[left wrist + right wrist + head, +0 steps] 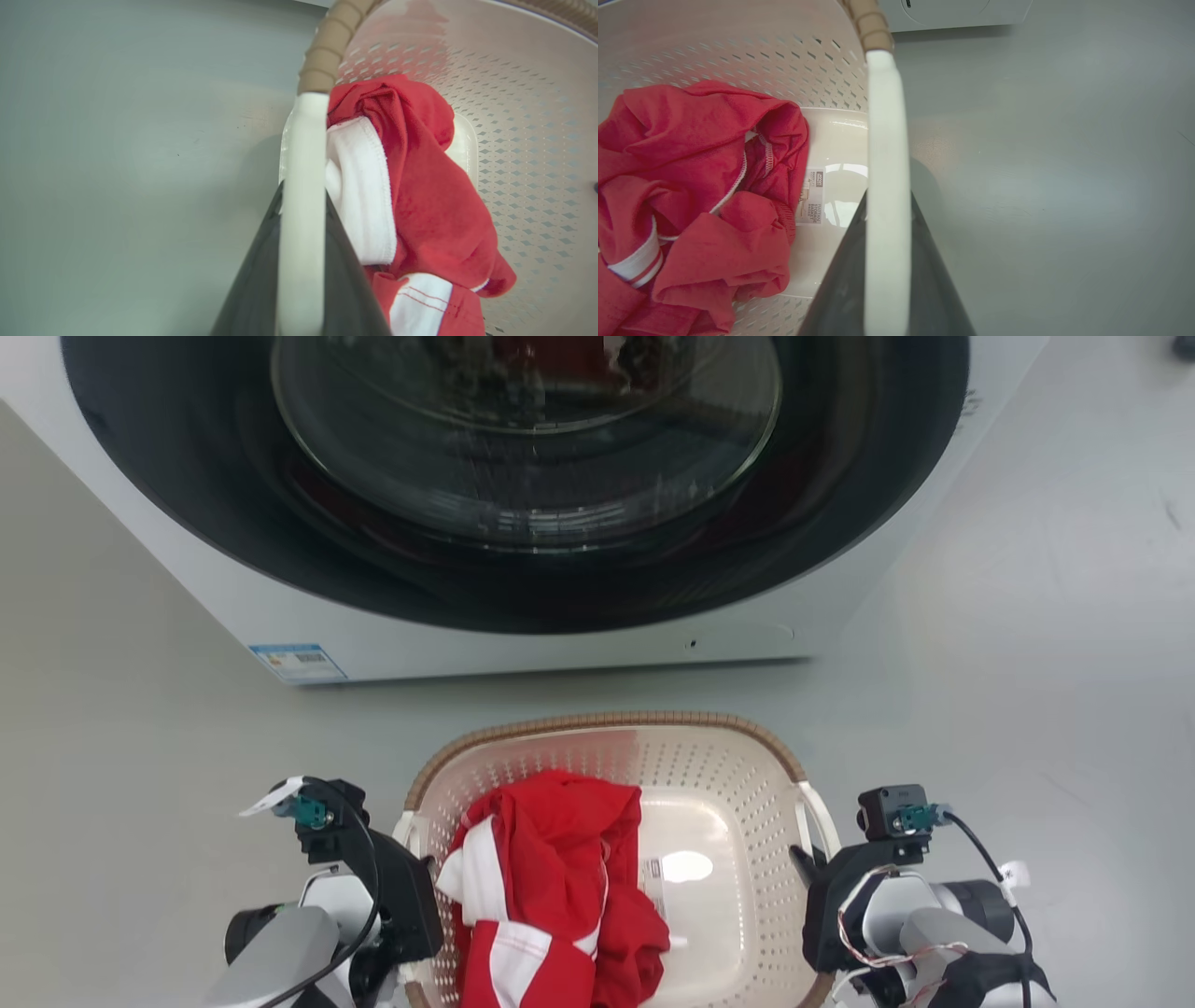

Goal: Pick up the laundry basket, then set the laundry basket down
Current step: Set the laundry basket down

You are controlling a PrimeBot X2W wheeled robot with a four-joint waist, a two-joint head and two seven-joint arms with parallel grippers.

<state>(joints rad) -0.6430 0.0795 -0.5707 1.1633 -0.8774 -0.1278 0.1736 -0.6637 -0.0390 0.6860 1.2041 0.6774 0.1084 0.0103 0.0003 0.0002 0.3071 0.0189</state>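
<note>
The laundry basket, cream perforated plastic with a brown woven rim, sits low in the head view between my two grippers. My left gripper is shut on its left white loop handle, which runs up between the dark fingers. On the other side, my right gripper is shut on the right handle. A red and white garment lies crumpled in the basket's left half, beside the label on the smooth base. I cannot tell whether the basket touches the floor.
A white front-loading washing machine with a dark round glass door stands just beyond the basket. Grey floor stretches to both sides of the basket.
</note>
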